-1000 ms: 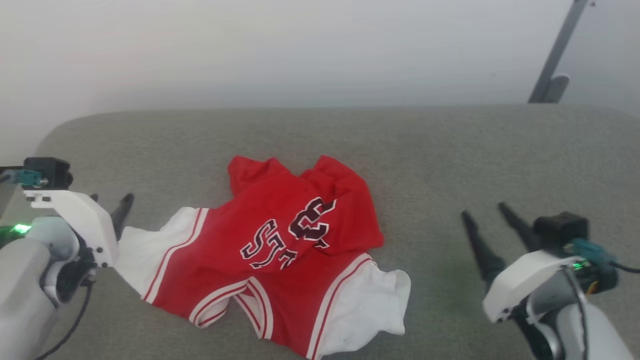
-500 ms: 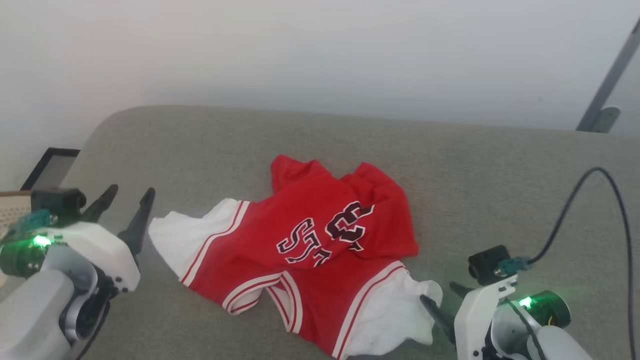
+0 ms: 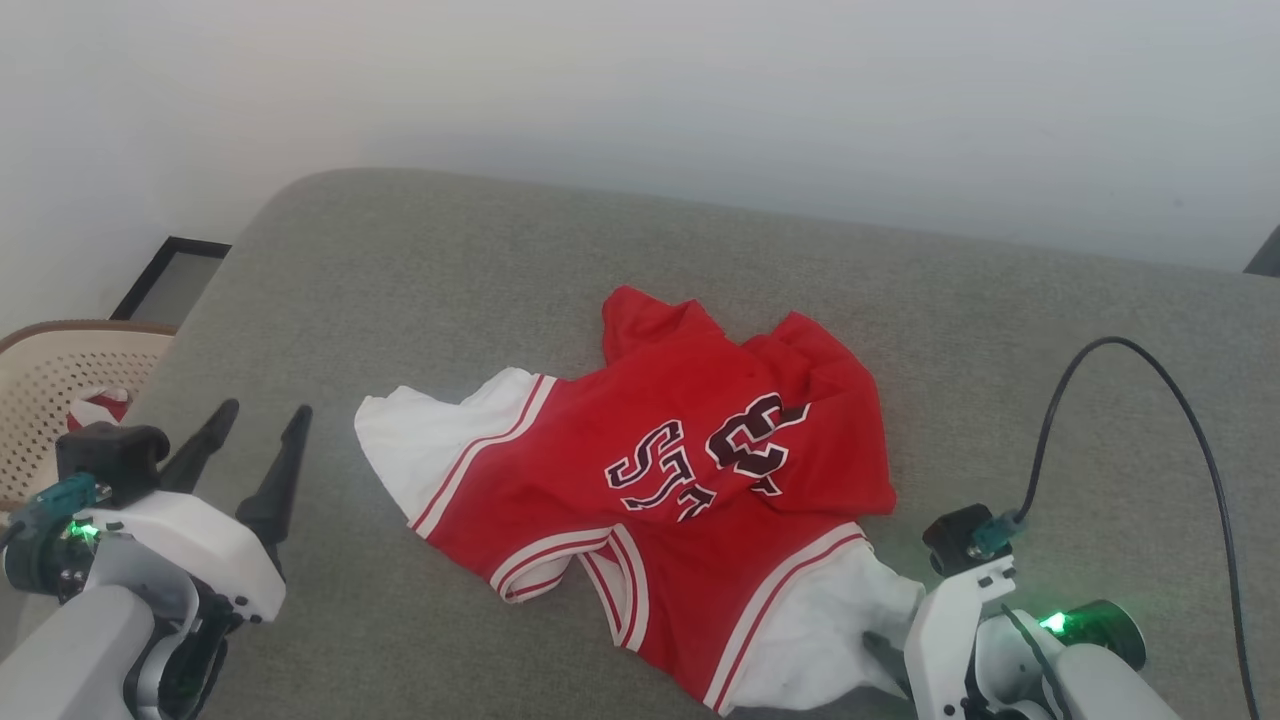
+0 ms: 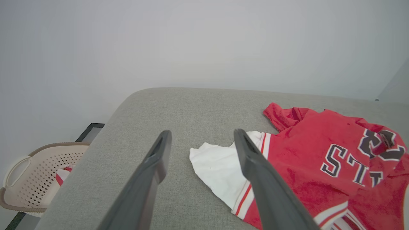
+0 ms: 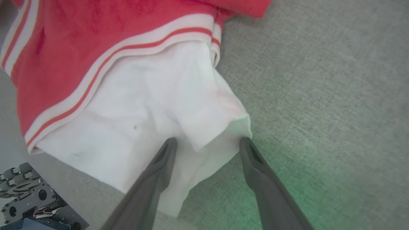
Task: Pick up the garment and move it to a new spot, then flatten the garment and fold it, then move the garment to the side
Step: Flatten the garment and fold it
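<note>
Red jersey shirt [image 3: 680, 480] is lying crumpled and chest-up around the middle of the grey cushion [image 3: 420, 260]. Its long axis is running sleeve to sleeve, from the white sleeve at the far left to the white sleeve at the near right, and a V of striped trim is opening toward the near edge. To its left, the left gripper [image 3: 264, 408] is hovering with fingers spread wide, apart from the cloth. The right gripper [image 5: 207, 140], fingers likewise spread, is straddling a fold of the near-right sleeve.
</note>
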Robot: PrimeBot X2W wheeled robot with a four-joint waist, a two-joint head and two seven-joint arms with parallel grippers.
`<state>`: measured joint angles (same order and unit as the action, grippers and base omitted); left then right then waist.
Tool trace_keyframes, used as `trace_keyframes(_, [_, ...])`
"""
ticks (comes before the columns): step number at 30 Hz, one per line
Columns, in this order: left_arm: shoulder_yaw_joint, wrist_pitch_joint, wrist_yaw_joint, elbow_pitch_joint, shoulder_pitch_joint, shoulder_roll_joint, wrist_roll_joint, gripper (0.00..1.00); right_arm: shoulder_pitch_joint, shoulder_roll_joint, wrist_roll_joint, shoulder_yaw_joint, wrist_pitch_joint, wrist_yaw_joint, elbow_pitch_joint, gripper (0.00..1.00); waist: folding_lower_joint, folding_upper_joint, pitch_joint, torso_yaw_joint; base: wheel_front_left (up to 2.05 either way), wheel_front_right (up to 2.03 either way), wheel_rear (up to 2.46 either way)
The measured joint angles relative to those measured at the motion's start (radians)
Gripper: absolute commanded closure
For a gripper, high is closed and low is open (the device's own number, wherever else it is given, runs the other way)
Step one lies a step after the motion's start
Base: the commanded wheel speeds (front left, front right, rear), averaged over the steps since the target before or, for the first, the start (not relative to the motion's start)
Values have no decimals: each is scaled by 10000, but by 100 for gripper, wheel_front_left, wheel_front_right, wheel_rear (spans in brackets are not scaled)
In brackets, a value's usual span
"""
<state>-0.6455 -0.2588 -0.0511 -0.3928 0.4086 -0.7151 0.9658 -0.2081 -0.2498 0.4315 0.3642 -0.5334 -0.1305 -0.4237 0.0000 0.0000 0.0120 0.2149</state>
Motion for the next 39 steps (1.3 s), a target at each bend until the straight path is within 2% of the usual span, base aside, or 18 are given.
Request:
trace_keyframes(1, [136, 0, 0, 42, -35, 50, -44, 0, -59, 6, -48, 21, 10, 0, -82, 65, 0, 0, 5, 32, 0, 0, 0])
trace_keyframes(2, [272, -2, 0, 100, -67, 86, -205, 0, -125, 23, -65, 46, 56, 0, -174, 100, 0, 0, 8, 56, 0, 0, 0])
trace_keyframes(11, [1383, -25, 125, 435, -721, 360, -742, 0, -443, -82, -2, 0, 215, -2, -431, 100, 0, 0, -61, -12, 0, 0, 0])
trace_keyframes(17, [2067, -25, 293, 646, -1198, 510, -1028, 0, -590, -905, 90, -982, 251, -2, -265, 100, -1, 0, -84, -253, 0, 0, 0])
trace_keyframes(19, [2291, -25, 353, 704, -1276, 566, -1120, 0, -601, -1358, 100, -1584, 207, -2, -228, 100, 0, 0, -61, -349, 0, 0, 0])
trace_keyframes(25, [2472, -27, 506, 690, -1344, 671, -1218, 0, -642, -1935, 17, -2500, 13, -2, -462, 100, -1, 0, 45, -456, 0, 0, 0])
trace_keyframes(26, [2468, -27, 554, 669, -1344, 683, -1229, 0, -665, -1918, 27, -2604, -6, -2, -571, 94, 0, 0, 62, -468, 0, 0, 0])
trace_keyframes(29, [2464, -27, 621, 571, -1342, 736, -1229, 0, -826, -1860, 40, -2719, 31, -2, -953, 58, 0, 0, 112, -490, 0, 0, 0])
trace_keyframes(30, [2454, -19, 646, 508, -1341, 748, -1227, 0, -897, -1770, 102, -2817, 52, -2, -1131, 50, 0, 0, 124, -503, 0, 0, 0])
trace_keyframes(31, [2439, 12, 648, 458, -1337, 761, -1227, 0, -957, -1707, 109, -2840, 75, -2, -1315, 0, 0, 0, 135, -517, 0, 0, 0])
trace_keyframes(34, [2353, 92, 732, 366, -1236, 769, -1229, 0, -1161, -1628, 88, -2782, 150, -2, -1774, 0, 0, 0, 135, -577, 0, 0, 0])
trace_keyframes(39, [2245, 499, 834, 364, -1160, 663, -1200, 0, -1496, -1622, 221, -2581, 374, -2, -1848, 0, 0, 0, 25, -813, 0, 0, 0])
